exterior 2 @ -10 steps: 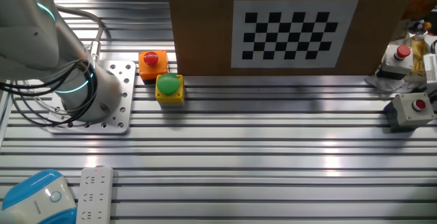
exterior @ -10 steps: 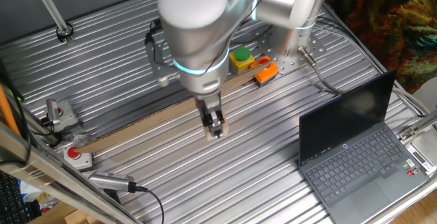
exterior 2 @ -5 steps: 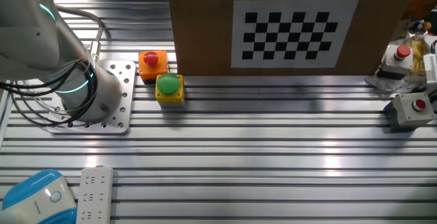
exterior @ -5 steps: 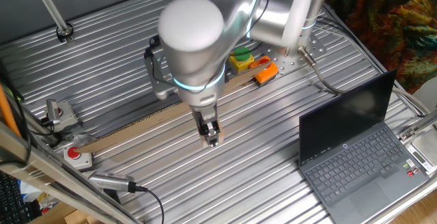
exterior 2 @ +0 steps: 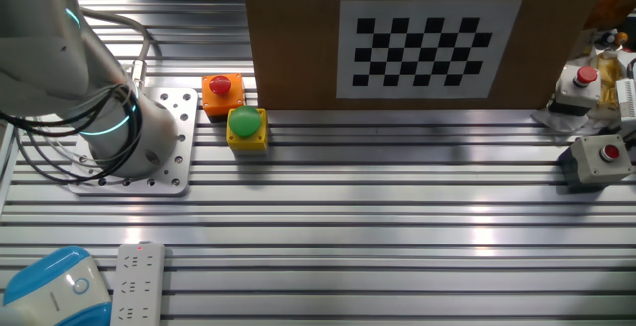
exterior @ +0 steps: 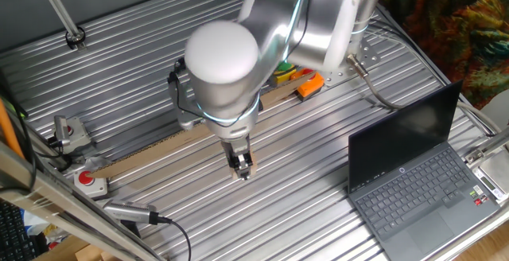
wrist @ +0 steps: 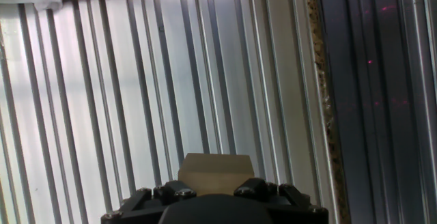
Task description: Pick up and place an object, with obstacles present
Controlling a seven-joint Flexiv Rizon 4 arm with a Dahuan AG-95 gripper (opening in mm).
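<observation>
My gripper [exterior: 242, 167] points straight down and is shut on the small tan-brown block [exterior: 241, 171]. It holds the block over the ribbed table on the near side of the long tan strip [exterior: 159, 143], a short way from it. In the hand view the block [wrist: 215, 169] sits between the dark fingers [wrist: 171, 192], and the strip's speckled top edge [wrist: 319, 101] runs up the frame to its right. In the other fixed view the strip is an upright cardboard board with a checkerboard [exterior 2: 427, 43], and the gripper is out of the picture, above its top edge.
A yellow box with a green button [exterior 2: 246, 127] and an orange box [exterior 2: 221, 89] stand by the arm's base plate [exterior 2: 174, 147]. An open laptop [exterior: 409, 177] is at the right. Red-button boxes [exterior: 87, 180] and a cable plug [exterior: 131, 212] lie at the left front.
My gripper, with the block in it, has moved mainly down, toward the table. Nothing else has moved.
</observation>
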